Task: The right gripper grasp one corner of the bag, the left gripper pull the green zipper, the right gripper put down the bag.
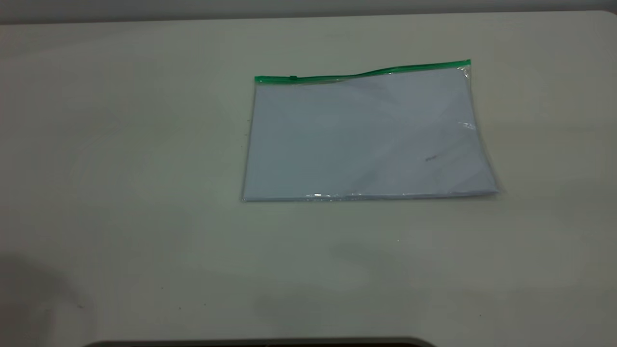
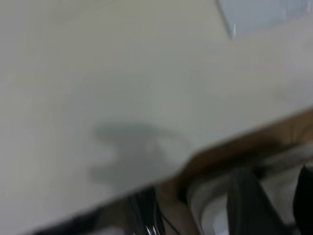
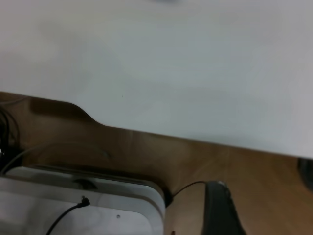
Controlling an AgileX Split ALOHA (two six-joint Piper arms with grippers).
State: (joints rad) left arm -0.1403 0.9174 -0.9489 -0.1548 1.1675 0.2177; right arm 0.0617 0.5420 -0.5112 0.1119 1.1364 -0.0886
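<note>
The bag [image 1: 366, 135] lies flat on the pale table [image 1: 144, 168], right of the middle, with white sheets inside. The green zipper [image 1: 361, 73] runs along its far long edge, and the small slider tab [image 1: 292, 77] sits near the left end. The right corner of the bag [image 1: 466, 67] is crinkly where the strip ends. Neither gripper shows in the exterior view. The left gripper [image 2: 276, 198] is open and hangs beyond the table's edge, with a bag corner [image 2: 264, 14] far from it. The right gripper [image 3: 264, 196] is open and empty, also off the table's edge.
A white box with thin black cables [image 3: 83, 205] sits on a brown surface [image 3: 146, 152] below the table's edge. A white curved object [image 2: 210, 205] lies by the left gripper. A dark edge [image 1: 260, 343] runs along the near side of the table.
</note>
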